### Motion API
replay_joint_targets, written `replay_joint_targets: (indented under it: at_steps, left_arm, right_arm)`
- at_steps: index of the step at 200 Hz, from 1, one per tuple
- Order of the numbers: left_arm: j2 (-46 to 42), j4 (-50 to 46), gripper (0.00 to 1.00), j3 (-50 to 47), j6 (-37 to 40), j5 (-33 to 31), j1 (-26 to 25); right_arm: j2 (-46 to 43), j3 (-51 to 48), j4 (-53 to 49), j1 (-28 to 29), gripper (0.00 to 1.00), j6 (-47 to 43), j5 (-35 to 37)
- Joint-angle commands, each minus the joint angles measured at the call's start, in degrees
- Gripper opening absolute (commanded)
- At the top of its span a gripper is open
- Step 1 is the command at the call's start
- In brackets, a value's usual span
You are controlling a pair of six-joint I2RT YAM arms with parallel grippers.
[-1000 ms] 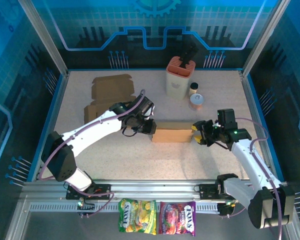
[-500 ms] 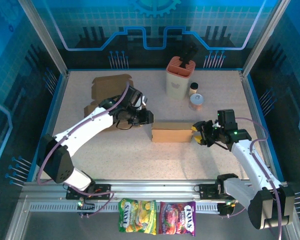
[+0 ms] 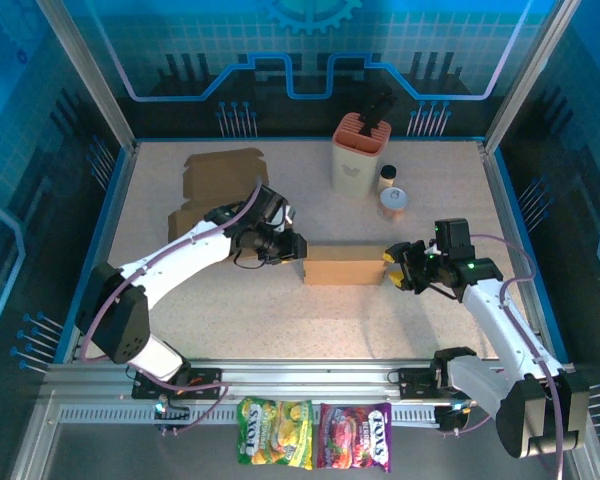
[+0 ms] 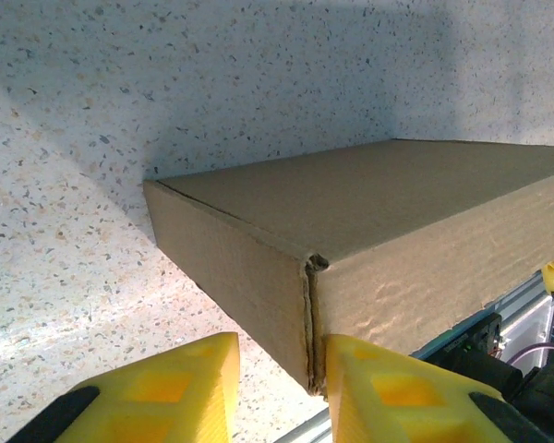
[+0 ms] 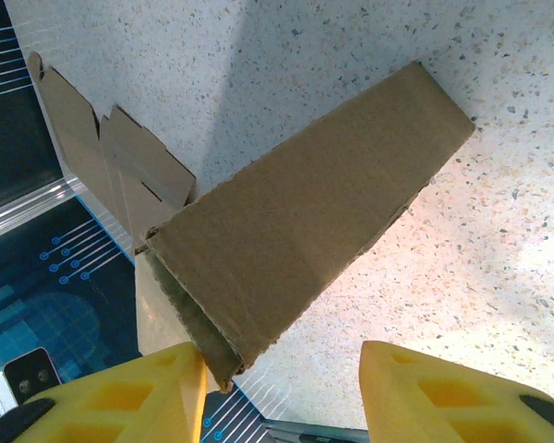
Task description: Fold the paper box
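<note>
The brown paper box (image 3: pixel 342 265) stands upright on its long narrow side in the middle of the table. My left gripper (image 3: pixel 297 247) is at the box's left end. In the left wrist view its jaws are open around the near corner of the box (image 4: pixel 369 203); the right finger (image 4: pixel 397 388) touches that corner seam and the left finger (image 4: pixel 166 388) stands apart. My right gripper (image 3: pixel 392 268) is at the right end, about half open. There the end of the box (image 5: pixel 305 221) sits next to the left finger (image 5: pixel 120 397), while the other finger (image 5: pixel 452 397) is well off it.
Flat unfolded cardboard blanks (image 3: pixel 225 172) lie at the back left, one partly under my left arm (image 3: pixel 185 222). An orange-topped utensil holder (image 3: pixel 361 155), a small jar (image 3: pixel 388 177) and a can (image 3: pixel 394 204) stand behind the box. Candy bags (image 3: pixel 275 432) lie below the rail.
My left gripper drew back up and to the left from the box's end, then came back against its corner. The box and the right arm have stayed put.
</note>
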Motion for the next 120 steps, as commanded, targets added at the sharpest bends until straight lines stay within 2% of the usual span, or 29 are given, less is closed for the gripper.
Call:
replay_joint_targets:
  at_steps: [1,81,105,120]
  left_arm:
    - [-0.17,-1.78,0.29,-3.07,0.2,-0.15,0.0]
    - [0.13,-3.3,0.24,-5.0,2.79,-2.33,-1.02]
    - [-0.39,-2.93,0.23,-4.33,3.1,-3.25,-2.12]
    - [-0.66,-2.92,0.23,-3.95,3.6,-4.32,-3.46]
  right_arm:
    - [0.66,-1.34,-3.65,-1.03,0.48,-0.97,0.92]
    - [1.0,-1.36,-5.31,-1.12,0.47,-1.87,1.35]
    - [0.38,1.65,-7.11,-1.0,0.47,-2.88,2.34]
    - [-0.58,4.66,-8.13,-0.53,0.51,-3.79,3.92]
